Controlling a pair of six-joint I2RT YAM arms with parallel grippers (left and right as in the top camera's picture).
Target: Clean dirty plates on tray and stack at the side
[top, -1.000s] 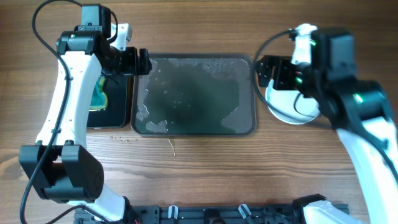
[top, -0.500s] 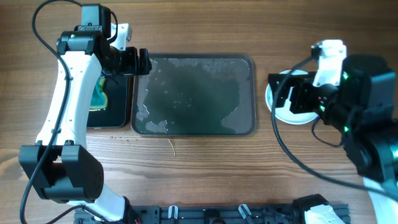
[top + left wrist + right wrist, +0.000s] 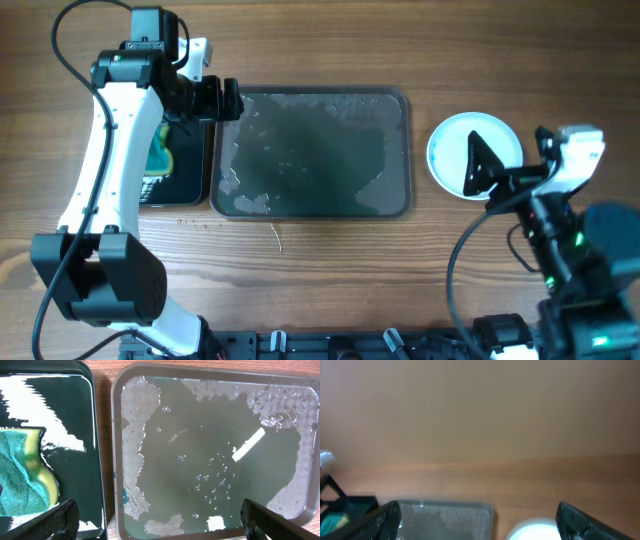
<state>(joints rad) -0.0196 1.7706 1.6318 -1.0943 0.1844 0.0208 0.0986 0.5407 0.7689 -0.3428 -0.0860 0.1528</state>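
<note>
Right hand (image 3: 477, 515) withdrawn; plates (image 3: 450, 150), apparently, overhead.

looks like a robot lab bench: cabled white robot arms (image 3: 105, 150) over a wood-grain table (image 3: 320, 270), black mounting rail (image 3: 340, 345) at the near edge, plain beige wall (image 3: 480, 410), just a wet tray (image 3: 310, 150), sponge tub (image 3: 185, 185) and white dishware.

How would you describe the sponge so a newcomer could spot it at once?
On the wooden table, find the big grey tray in the middle. Directly to its left sits a smaller black tub, and the sponge lies inside it. It is the only teal-and-yellow thing in view.
</note>
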